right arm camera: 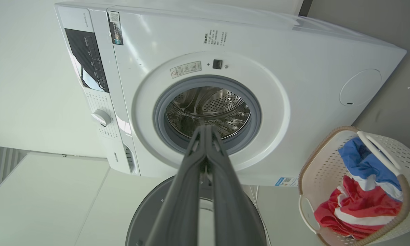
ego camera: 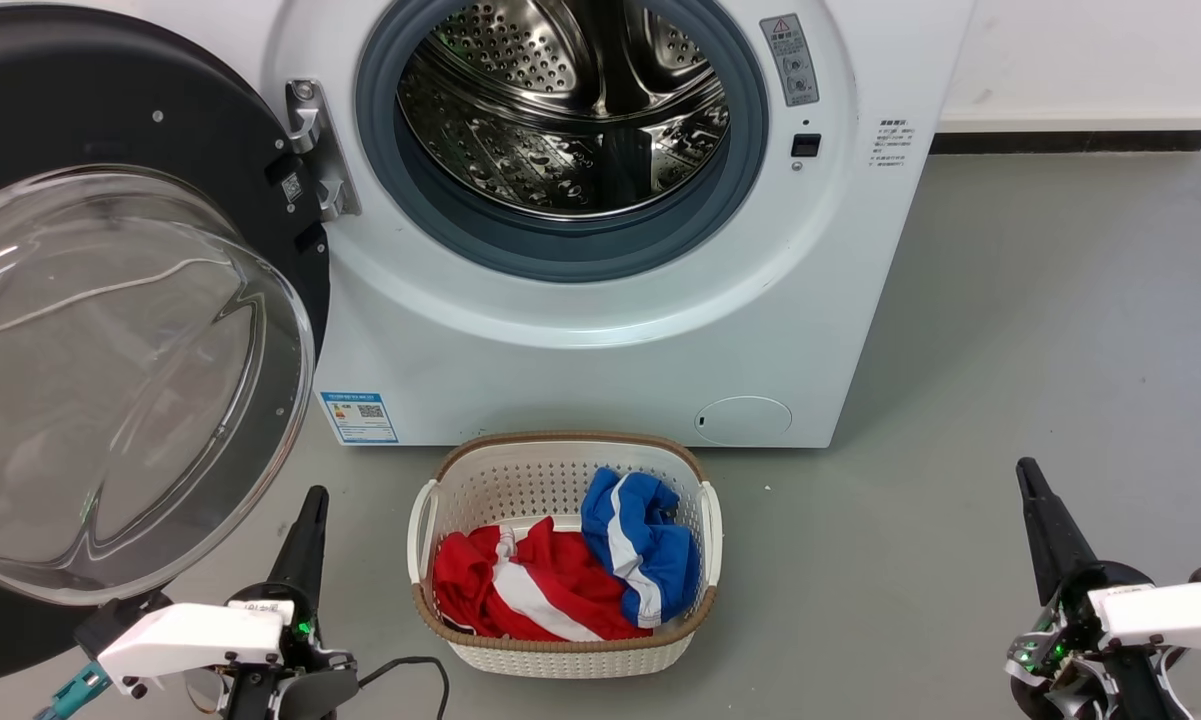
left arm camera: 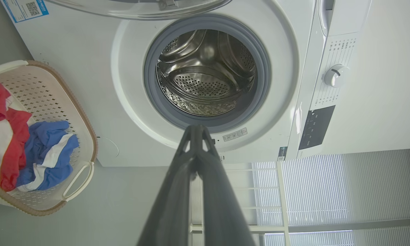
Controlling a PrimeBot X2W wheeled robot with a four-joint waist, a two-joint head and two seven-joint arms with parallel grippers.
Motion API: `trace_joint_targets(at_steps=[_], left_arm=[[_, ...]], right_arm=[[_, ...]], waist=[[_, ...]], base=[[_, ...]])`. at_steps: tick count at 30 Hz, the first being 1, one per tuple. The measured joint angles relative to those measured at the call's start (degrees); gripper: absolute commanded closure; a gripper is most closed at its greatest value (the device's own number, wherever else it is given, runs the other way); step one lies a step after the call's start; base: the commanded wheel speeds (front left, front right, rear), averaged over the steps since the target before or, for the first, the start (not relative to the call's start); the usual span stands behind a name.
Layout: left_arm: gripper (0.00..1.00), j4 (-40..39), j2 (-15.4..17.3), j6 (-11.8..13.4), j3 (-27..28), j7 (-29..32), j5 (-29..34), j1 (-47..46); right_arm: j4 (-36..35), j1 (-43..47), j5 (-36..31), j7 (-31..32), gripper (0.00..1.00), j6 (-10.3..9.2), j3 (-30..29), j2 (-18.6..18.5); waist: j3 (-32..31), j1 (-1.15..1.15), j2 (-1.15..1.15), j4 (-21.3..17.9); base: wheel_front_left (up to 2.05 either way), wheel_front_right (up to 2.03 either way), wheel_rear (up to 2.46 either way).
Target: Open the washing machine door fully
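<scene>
The white washing machine (ego camera: 600, 370) stands ahead with its steel drum exposed inside a grey gasket. Its round black door (ego camera: 90, 100) with the bulging clear glass bowl is swung wide out to the left on its hinge. The door's glass edge (left arm camera: 140, 8) runs along the top of the left wrist view, and its dark back (right arm camera: 146, 212) sits low in the right wrist view. My left gripper (ego camera: 314, 498) is shut and empty, just below the door's lower rim. Far to the right, over the floor, my right gripper (ego camera: 1026, 470) is shut and empty.
A white perforated laundry basket (ego camera: 565, 655) with a brown rim holds red, white and blue clothes on the grey floor in front of the machine, between my two grippers. A white wall with a dark skirting (ego camera: 1070, 140) runs behind on the right.
</scene>
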Motion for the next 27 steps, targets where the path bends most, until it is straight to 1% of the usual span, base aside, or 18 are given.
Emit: trace_joint_targets(at_steps=[18, 27], left_arm=[[1.00, 0.0, -1.0, -1.4, 2.1, 1.8, -5.7, -0.7], [1.00, 0.0, -1.0, -1.4, 2.1, 1.8, -5.8, -0.7]], right_arm=[[0.9, -1.2, 7.2, 0.9, 1.00, 0.00, -0.3, 0.0], [0.9, -1.2, 7.2, 0.9, 1.00, 0.00, -0.3, 0.0]], waist=[[0.3, 0.00, 0.00, 0.0], [0.3, 0.00, 0.00, 0.0]], base=[[0.00, 0.00, 0.00], [0.00, 0.00, 0.00]])
